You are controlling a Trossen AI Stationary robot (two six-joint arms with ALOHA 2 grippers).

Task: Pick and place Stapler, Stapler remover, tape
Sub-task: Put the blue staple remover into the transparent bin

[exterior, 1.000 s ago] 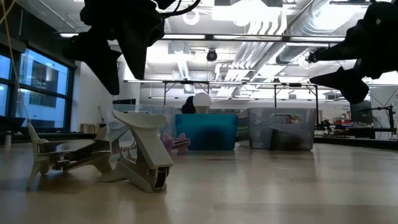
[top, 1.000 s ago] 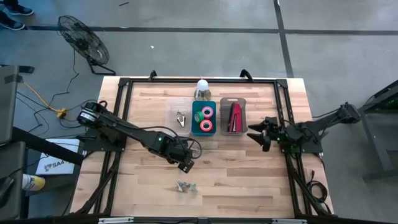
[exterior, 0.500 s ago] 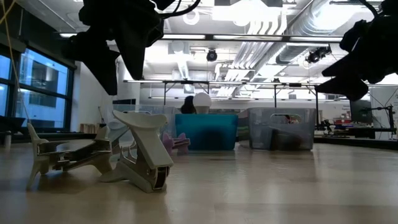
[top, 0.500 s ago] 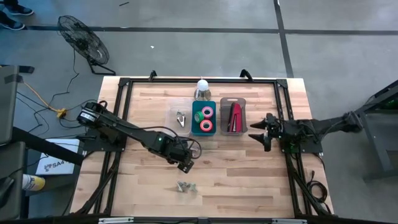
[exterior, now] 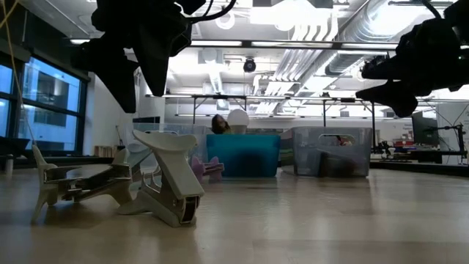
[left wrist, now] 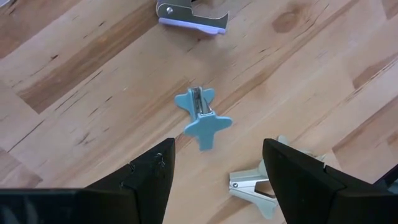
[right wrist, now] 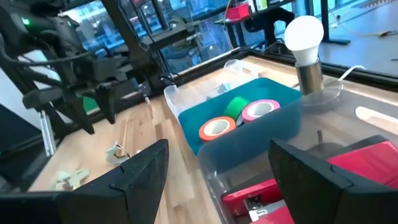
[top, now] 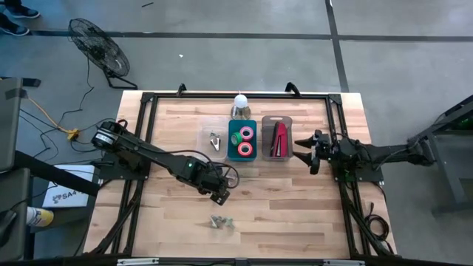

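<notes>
While three tape rolls share one bin.

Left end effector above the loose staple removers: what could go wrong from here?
1. The left end effector hangs open over three staple removers that lie close together; closing might catch two, or push one aside.
2. The blue staple remover stands up on the table, so the fingers may tip it over.
3. The right end effector is open beside the stapler's bin and could bump it.

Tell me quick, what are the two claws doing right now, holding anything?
Left gripper: jaws open, empty, above the staple removers.
Right gripper: jaws open, empty, beside the stapler bin.
</notes>
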